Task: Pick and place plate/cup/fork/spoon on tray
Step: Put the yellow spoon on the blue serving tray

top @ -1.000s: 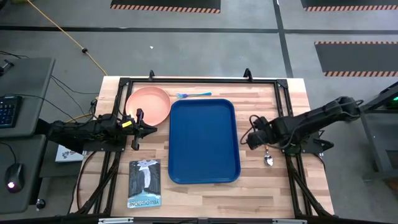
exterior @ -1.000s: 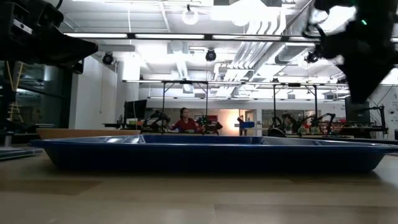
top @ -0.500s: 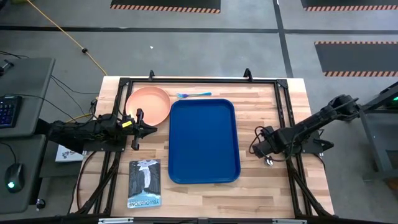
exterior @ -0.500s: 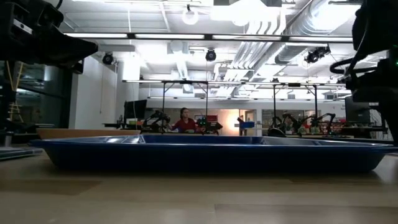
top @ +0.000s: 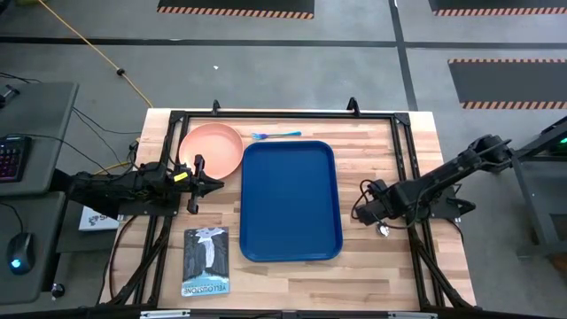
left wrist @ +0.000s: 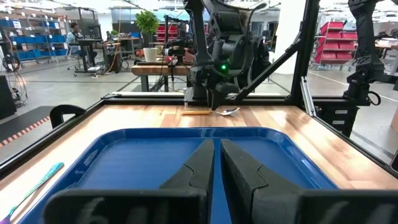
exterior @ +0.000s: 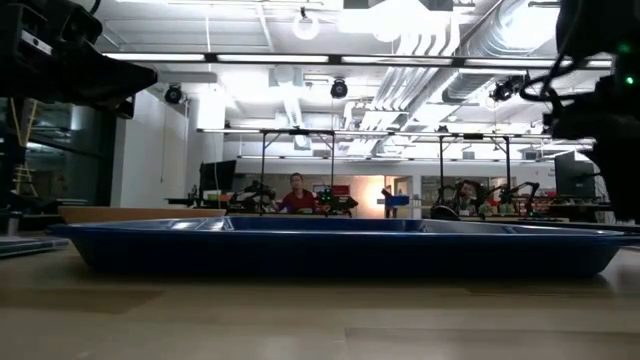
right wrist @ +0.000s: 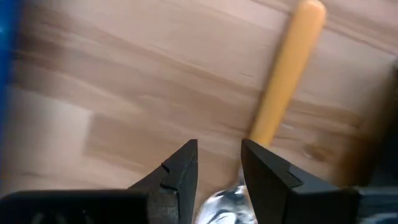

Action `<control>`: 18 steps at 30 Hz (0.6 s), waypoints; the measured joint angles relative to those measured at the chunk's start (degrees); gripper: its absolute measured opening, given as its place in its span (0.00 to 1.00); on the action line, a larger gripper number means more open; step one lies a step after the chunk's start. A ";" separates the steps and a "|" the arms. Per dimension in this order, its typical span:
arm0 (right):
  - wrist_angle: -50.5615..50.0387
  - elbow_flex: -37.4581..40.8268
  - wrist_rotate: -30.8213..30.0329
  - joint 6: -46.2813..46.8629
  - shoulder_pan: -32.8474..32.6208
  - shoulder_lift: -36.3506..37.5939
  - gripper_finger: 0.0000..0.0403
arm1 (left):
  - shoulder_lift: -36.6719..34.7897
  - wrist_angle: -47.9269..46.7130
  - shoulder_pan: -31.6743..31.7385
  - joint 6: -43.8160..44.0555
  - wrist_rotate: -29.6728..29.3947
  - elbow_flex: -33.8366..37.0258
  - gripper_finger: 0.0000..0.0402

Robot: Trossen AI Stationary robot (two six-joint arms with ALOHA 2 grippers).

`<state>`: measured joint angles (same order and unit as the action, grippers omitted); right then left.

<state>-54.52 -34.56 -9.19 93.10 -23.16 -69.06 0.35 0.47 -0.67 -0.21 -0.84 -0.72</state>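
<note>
The spoon [right wrist: 283, 87], with a metal bowl and an orange handle, lies on the wood to the right of the blue tray [top: 291, 199]. My right gripper [right wrist: 219, 144] is open low over it, and the bowl [right wrist: 227, 202] shows between the fingers. In the high view this gripper [top: 368, 211] covers most of the spoon [top: 384, 229]. The pink plate [top: 211, 149] and the light-blue fork [top: 275, 135] lie at the far left, beside the tray. My left gripper [top: 197, 173] is shut and empty at the tray's left edge. My right gripper points down, its right-hand finger over the spoon's neck, where the handle meets the bowl [right wrist: 258, 134]. One finger [right wrist: 267, 171] overlaps the handle's lower end. I cannot tell whether it touches. The spoon lies flat on the table.
A grey-blue booklet [top: 205, 260] lies at the near left of the table. A black frame rail [top: 407, 177] runs along the table's right side, close to the spoon. In the low view the tray's rim [exterior: 330, 245] spans the table.
My right gripper has gone down and toward the table's near edge, onto the spoon, and is still moving. The spoon has stayed where it was.
</note>
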 joint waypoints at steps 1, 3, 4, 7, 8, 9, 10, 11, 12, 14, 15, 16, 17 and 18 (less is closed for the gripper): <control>0.04 -0.83 -0.43 -0.70 0.00 0.00 0.28 | 0.01 0.00 0.00 0.00 0.00 -0.01 0.05; 0.27 -2.60 -1.82 -2.53 0.00 0.00 0.28 | 0.01 0.00 0.00 0.00 0.00 -0.01 0.05; 0.59 -3.43 -2.43 -3.21 0.02 0.00 0.28 | -0.01 0.00 0.00 0.00 0.00 -0.01 0.05; 1.64 -5.30 -4.27 -6.79 0.02 0.00 0.28 | -0.01 0.00 0.00 0.00 0.00 -0.01 0.05; 2.16 -5.90 -4.70 -7.54 0.02 0.00 0.27 | 0.00 0.00 -0.01 0.00 0.01 -0.01 0.05; 2.42 -6.41 -5.29 -8.08 0.02 0.00 0.24 | 0.00 0.00 0.00 0.00 0.00 0.01 0.05; 2.28 -6.84 -5.83 -8.37 0.02 0.00 0.20 | 0.00 0.00 0.00 0.00 0.00 0.00 0.05; 1.97 -7.13 -6.57 -8.61 0.02 0.00 0.14 | -0.01 0.00 -0.01 0.00 0.00 0.00 0.05; 1.63 -7.35 -7.00 -8.81 0.02 0.00 0.08 | -0.01 0.00 -0.01 0.00 0.00 0.01 0.05; 1.44 -7.56 -7.31 -9.41 0.02 0.02 0.03 | -0.01 0.00 0.00 0.00 0.00 -0.01 0.05; 1.34 -7.57 -7.17 -8.85 0.02 0.01 0.05 | -0.01 0.00 0.00 0.00 0.00 -0.01 0.05; 1.05 -7.57 -7.22 -8.20 0.02 0.01 0.07 | -0.01 0.00 -0.01 0.00 0.00 0.00 0.05; 0.90 -7.57 -7.43 -8.06 0.02 0.01 0.11 | 0.00 0.00 0.00 0.00 0.00 0.01 0.05; 0.83 -7.57 -7.53 -7.83 0.02 0.01 0.14 | -0.01 -0.01 -0.02 0.00 0.00 -0.01 0.05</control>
<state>-53.69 -42.13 -16.72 85.27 -23.14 -69.05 0.34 0.46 -0.69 -0.21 -0.84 -0.73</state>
